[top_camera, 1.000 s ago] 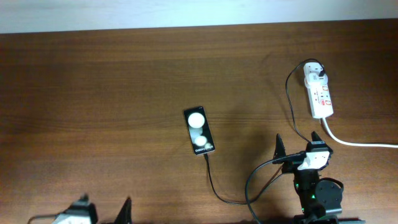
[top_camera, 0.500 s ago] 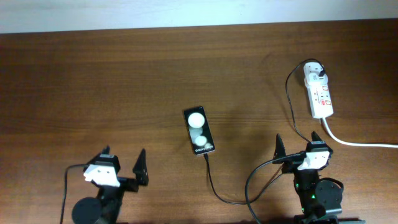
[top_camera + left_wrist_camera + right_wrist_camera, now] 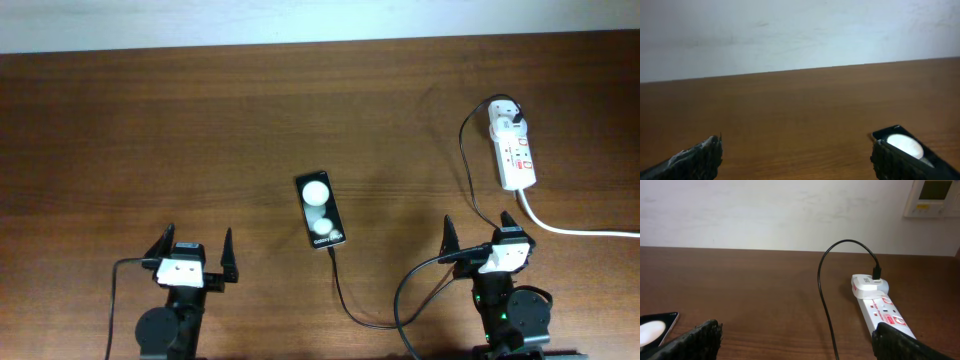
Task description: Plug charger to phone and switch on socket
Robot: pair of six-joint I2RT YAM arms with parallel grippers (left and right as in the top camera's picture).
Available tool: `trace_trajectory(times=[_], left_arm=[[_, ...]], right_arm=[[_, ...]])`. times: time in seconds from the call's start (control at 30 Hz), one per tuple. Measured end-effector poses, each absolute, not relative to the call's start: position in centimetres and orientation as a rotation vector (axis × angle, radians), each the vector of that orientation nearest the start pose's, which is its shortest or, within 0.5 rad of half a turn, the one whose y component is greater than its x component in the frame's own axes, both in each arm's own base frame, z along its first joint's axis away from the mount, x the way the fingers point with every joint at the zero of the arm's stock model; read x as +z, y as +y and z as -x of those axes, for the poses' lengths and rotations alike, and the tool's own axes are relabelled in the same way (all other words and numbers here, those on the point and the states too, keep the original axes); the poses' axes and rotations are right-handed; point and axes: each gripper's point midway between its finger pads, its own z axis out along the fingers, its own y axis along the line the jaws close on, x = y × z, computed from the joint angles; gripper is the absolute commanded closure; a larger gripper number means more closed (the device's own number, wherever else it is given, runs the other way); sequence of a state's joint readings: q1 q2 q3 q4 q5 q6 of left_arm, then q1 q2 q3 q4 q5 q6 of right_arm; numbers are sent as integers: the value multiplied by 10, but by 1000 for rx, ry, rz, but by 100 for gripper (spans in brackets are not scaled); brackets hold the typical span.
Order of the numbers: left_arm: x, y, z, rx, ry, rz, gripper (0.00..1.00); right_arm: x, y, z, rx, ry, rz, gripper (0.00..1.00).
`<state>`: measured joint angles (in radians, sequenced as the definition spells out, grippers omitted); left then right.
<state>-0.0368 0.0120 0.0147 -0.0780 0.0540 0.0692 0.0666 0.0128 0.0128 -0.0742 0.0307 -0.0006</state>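
Note:
The black phone lies flat mid-table with round white discs on its face; it also shows in the left wrist view and the right wrist view. The thin black charger cable runs from the phone's near end, loops past the right arm and up to its plug in the white socket strip, also seen in the right wrist view. My left gripper is open and empty, left of the phone. My right gripper is open and empty, below the socket.
The socket's thick white cord trails off to the right edge. A white wall stands behind the table's far edge, with a wall panel at upper right.
My left arm has come up from the bottom edge into view and settled upright left of the phone. The right arm, phone and cable have not moved.

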Motion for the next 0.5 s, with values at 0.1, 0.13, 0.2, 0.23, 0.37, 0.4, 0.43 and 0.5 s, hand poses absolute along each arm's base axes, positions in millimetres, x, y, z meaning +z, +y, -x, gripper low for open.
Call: trace_trajectory(times=[0.1, 0.13, 0.2, 0.23, 0.37, 0.4, 0.43, 0.5], left_arm=[[159, -18, -245, 5, 1639, -150, 1], [159, -18, -245, 10, 1639, -156, 1], [159, -18, -245, 14, 1638, -160, 1], [159, -18, -245, 16, 1638, -162, 1], [159, -18, -245, 16, 1638, -162, 1], [159, -18, -245, 16, 1638, -162, 1], [159, -18, -245, 16, 1638, -162, 1], [159, -18, -245, 16, 1638, -162, 1]], right_arm=[[159, 11, -246, 25, 1645, 31, 1], [159, 11, -246, 25, 1645, 32, 1], [159, 11, -246, 25, 1645, 32, 1], [159, 11, -246, 25, 1645, 32, 1], [159, 11, -246, 25, 1645, 32, 1], [159, 11, -246, 25, 1644, 32, 1], [159, 11, -246, 25, 1645, 31, 1], [159, 11, -246, 25, 1644, 32, 1]])
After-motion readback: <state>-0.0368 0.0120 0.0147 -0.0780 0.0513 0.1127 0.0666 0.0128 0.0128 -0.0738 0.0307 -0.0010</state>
